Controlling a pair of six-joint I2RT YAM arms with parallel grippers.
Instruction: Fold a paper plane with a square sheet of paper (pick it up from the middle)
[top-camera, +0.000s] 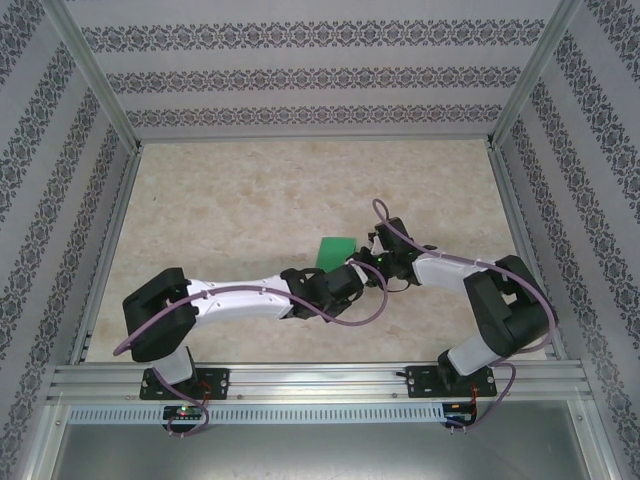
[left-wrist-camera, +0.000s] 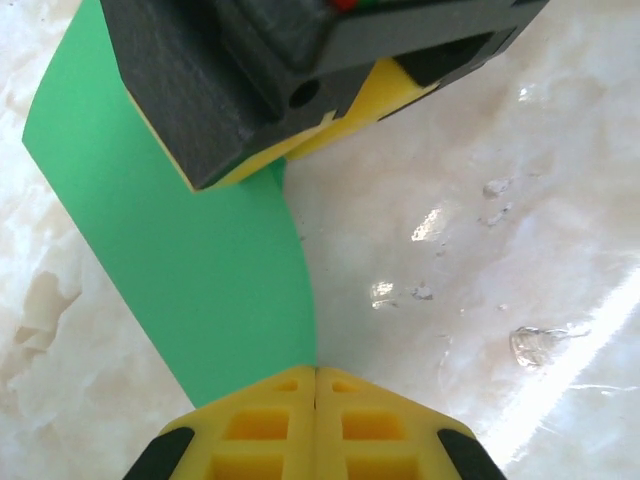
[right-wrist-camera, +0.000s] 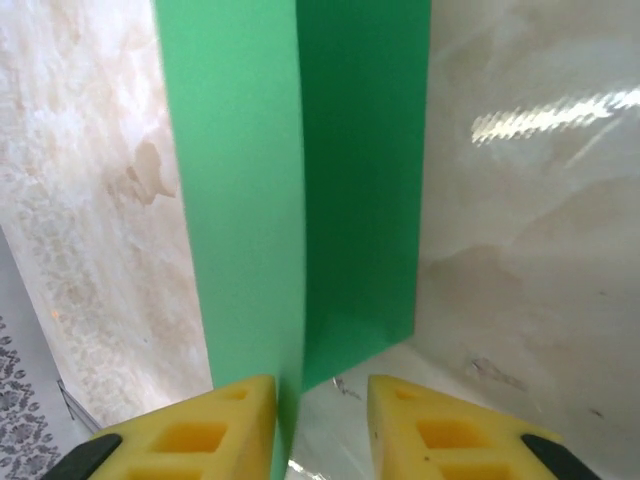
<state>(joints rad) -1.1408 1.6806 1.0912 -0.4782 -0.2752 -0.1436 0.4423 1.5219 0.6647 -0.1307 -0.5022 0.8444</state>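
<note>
- The left gripper (left-wrist-camera: 315, 400) reaches in to the middle of the table (top-camera: 220, 200). Its two yellow fingers are pressed flat together, and a green edge runs straight into the seam between them. We read it as clamped on the square sheet of paper (left-wrist-camera: 190, 260).
- The sheet sits between the two grippers, near the table's centre. From the right wrist we see it bent along one lengthwise crease into two panels, one bright and one shaded. It has no nose or wings yet, so it is far from a dart. We cannot tell whether its lower edge rests on the table.
- The right gripper (right-wrist-camera: 320, 395) has its jaws a little apart. The creased paper passes between them, against one pad and clear of the other, so we judge it is not gripping.
- We judge the step in hand to be the first centre fold, with the left side alone securing the sheet.
- The next move calls for the right gripper to press or run along the crease and sharpen it. The left pinch should hold firm meanwhile, since thin paper may spring open or skew.
</note>
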